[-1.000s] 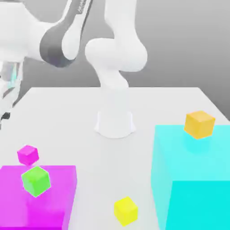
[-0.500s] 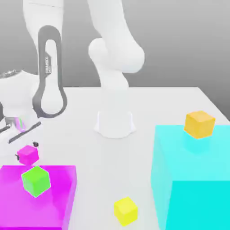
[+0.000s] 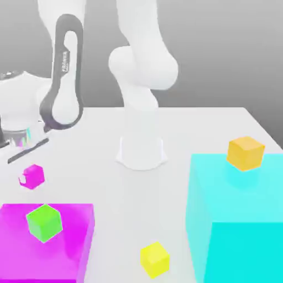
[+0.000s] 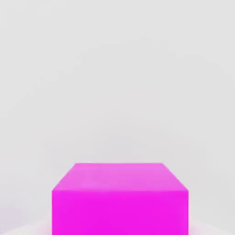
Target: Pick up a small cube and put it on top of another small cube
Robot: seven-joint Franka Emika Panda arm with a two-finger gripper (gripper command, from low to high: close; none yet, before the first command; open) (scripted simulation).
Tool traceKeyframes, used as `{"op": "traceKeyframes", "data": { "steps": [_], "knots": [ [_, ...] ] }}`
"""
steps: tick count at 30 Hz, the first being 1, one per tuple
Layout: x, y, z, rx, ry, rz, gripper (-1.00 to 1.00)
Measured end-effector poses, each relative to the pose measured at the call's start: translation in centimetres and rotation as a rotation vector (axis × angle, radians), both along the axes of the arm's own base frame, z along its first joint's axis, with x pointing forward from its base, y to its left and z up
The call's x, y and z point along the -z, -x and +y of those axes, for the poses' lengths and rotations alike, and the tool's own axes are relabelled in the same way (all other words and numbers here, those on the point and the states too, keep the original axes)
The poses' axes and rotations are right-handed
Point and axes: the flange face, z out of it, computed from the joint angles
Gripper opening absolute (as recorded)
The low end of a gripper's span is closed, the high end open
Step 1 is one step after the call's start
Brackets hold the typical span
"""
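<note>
The small pink cube hangs just above the white table at the exterior view's left, a little behind the large magenta block. My gripper is shut on it, with a whitish fingertip showing at the cube's left side. In the hand view the same pink cube sits very close, over plain white table. A small green cube rests on top of the magenta block. On the table near the front lies a small yellow cube.
A tall cyan block stands at the exterior view's right with a small orange cube on its top. The arm's white base rises from the middle of the table.
The hand came down from the left onto the pink cube and its jaws closed on it. The cube now sits a little higher and further back than half a second ago.
</note>
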Motion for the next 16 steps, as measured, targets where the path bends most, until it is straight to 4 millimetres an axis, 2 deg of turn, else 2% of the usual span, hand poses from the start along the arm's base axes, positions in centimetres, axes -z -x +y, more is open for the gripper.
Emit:
{"op": "traceKeyframes", "data": {
  "steps": [4, 8, 10, 12, 13, 16],
  "knots": [
    [-4.4, -8.0, 3.2, -0.249, 0.0, 0.0, -1.0],
    [-9.3, -15.2, 9.0, -0.507, -0.001, 0.0, -1.0],
    [-8.2, -16.0, 9.3, -0.533, 0.0, 0.001, -1.0],
    [-5.6, -16.1, 9.3, -0.535, 0.0, 0.001, -1.0],
    [-4.6, -16.0, 9.3, -0.534, 0.0, 0.001, 1.0],
    [-4.6, -16.0, 9.3, -0.534, 0.0, 0.001, 1.0]
  ]
}}
